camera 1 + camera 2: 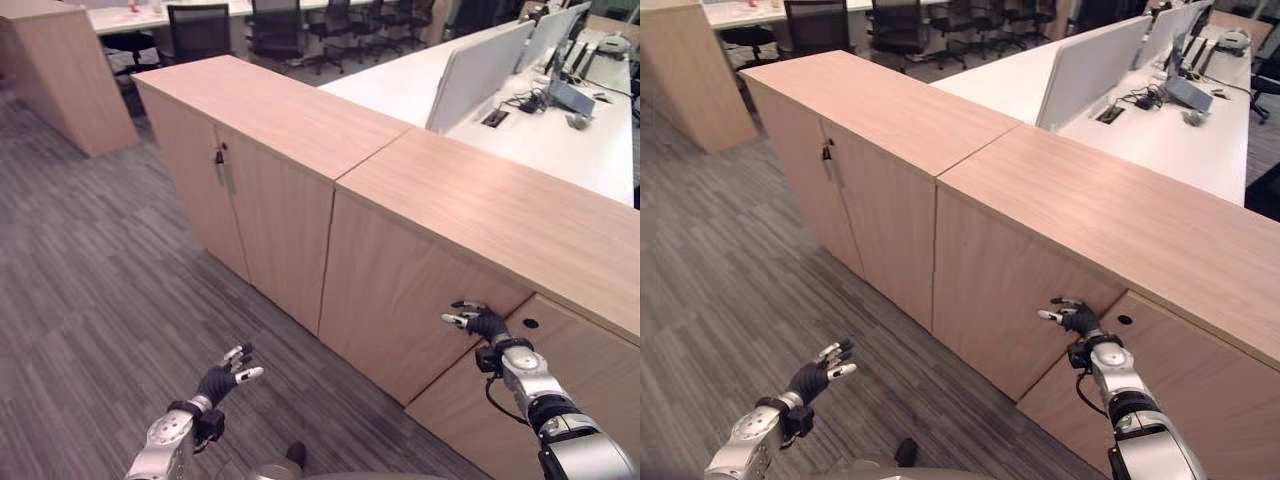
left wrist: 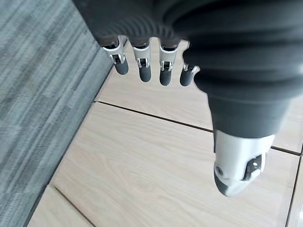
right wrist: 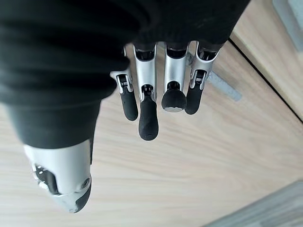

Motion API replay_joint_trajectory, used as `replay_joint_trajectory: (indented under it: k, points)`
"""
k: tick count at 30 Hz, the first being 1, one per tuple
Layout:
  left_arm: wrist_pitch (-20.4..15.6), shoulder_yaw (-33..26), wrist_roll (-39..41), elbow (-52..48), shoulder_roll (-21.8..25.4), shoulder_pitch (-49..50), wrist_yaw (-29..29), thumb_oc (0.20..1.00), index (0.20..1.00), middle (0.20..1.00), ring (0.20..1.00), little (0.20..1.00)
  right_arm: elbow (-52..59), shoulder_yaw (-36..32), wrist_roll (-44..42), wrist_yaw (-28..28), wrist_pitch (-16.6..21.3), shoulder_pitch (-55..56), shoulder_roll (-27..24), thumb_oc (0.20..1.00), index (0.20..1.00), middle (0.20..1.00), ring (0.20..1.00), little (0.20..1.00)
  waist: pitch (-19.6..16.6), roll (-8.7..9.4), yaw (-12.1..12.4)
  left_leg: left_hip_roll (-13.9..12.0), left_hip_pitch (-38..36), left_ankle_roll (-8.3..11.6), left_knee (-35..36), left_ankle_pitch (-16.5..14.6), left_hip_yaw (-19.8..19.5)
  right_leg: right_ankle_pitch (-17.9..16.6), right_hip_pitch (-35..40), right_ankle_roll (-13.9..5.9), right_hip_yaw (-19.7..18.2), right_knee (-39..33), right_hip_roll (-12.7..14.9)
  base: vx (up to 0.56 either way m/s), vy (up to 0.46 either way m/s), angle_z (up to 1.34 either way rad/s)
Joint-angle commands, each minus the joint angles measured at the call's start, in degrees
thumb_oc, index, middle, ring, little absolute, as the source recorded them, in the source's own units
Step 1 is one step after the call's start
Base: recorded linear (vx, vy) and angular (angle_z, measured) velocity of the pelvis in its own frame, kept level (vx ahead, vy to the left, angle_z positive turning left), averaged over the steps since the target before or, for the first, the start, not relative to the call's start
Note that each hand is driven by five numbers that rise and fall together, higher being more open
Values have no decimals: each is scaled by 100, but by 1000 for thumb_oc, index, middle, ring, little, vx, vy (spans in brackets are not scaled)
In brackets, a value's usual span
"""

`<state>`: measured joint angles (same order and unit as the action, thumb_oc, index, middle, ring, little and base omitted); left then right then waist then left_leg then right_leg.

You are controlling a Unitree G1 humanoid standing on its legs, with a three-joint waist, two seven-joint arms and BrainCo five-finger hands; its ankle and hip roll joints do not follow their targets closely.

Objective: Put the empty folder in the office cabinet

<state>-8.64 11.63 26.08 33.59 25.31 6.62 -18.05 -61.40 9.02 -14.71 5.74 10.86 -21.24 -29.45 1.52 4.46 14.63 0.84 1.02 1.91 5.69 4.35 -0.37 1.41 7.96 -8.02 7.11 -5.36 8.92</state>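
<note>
Grey carpet floor (image 1: 90, 300) across the near left. Long low wooden cabinet (image 1: 420, 200) runs from far left to near right, doors shut except one. Behind it, white desks (image 1: 520, 130) with screens and dividers; dark chairs (image 1: 270, 30) far back.

Near-right cabinet door (image 1: 480, 390) stands slightly ajar, its upper edge swung out. Right hand (image 1: 480, 322) at that door's top corner, fingers loosely extended near the edge, gripping nothing visible. A small metal handle (image 3: 222, 85) lies just past its fingertips.

Left hand (image 1: 228, 375) hovers low over the carpet, fingers relaxed and spread, empty.

Folder: cannot tell where it is.
</note>
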Motion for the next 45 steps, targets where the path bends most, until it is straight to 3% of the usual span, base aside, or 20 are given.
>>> replay_joint_trajectory:
  k: [1, 8, 14, 17, 21, 27, 33, 39, 45]
  points:
    - [-181, 157, 146, -61, -48, -114, -72, 1000, 1000, 1000, 1000, 1000, -463, -382, -536, -459, 51, -608, -1395, 1000, 1000, 1000, 1000, 1000, -376, -102, 54, -328, -340, 566, -69, -476, 104, -175, -66, -561, 197, 216, 110, 2, -40, 2]
    - [-173, 129, 151, 15, -68, -45, -83, 1000, 1000, 1000, 1000, 1000, -659, -266, -668, -202, -39, -638, -1448, 1000, 1000, 1000, 1000, 1000, -361, -140, 71, -339, -359, 591, -69, -459, 105, -168, -26, -528, 226, 167, 60, 1, -35, -1]
    - [-209, 73, 104, 35, -152, 48, -52, 1000, 1000, 1000, 1000, 1000, -240, -410, -1453, 162, 1, -315, -977, 1000, 1000, 1000, 1000, 1000, -361, -173, 4, -341, -402, 557, -69, -487, 155, -167, -46, -509, 182, 167, 26, 7, -8, -6]
    - [-226, -111, 139, 12, -278, 84, 40, 1000, 1000, 1000, 1000, 1000, 767, -523, -1971, 275, 125, 311, -339, 1000, 1000, 1000, 1000, 1000, -298, -214, -122, -352, -430, 515, -69, -499, 244, -169, -100, -508, 114, 221, 9, -17, 22, -24]
    - [-238, -508, 127, -83, -477, 164, 180, 1000, 1000, 1000, 1000, 1000, 2639, -584, -1890, 410, 290, 1623, 487, 1000, 1000, 1000, 1000, 1000, -199, -248, -323, -356, -428, 458, -69, -520, 321, -174, -227, -525, 24, 304, 8, -28, 24, -19]
    - [-284, -726, 89, -144, -642, 213, 254, 1000, 1000, 1000, 1000, 1000, 3914, -172, -1229, 770, 286, 2921, 995, 1000, 1000, 1000, 1000, 1000, -135, -234, -543, -330, -415, 369, -69, -555, 442, -197, -386, -575, -125, 380, 31, -30, 60, -30]
    - [-326, -629, -42, -142, -646, 83, 337, 1000, 1000, 1000, 1000, 1000, 3620, 178, -1036, 862, 222, 3147, 1215, 1000, 1000, 1000, 1000, 1000, -68, -223, -681, -282, -351, 287, -69, -551, 624, -257, -606, -643, -338, 452, 61, -75, 78, -40]
    - [-363, -477, -109, -29, -659, -178, 558, 1000, 1000, 1000, 1000, 1000, 2716, 172, -662, 470, 239, 2811, 1422, 1000, 1000, 1000, 1000, 1000, 231, -243, -882, -213, -261, 172, -69, -546, 964, -348, -1211, -698, -788, 880, 48, -128, 68, -53]
    - [-418, -420, -513, 227, -619, -325, 811, 1000, 1000, 1000, 1000, 1000, 2122, 157, -494, 227, 259, 2564, 1487, 1000, 1000, 1000, 1000, 1000, 293, -234, -801, -198, -335, 101, -105, -596, 1230, -184, -1247, -643, -920, 1128, -70, -35, 33, -63]
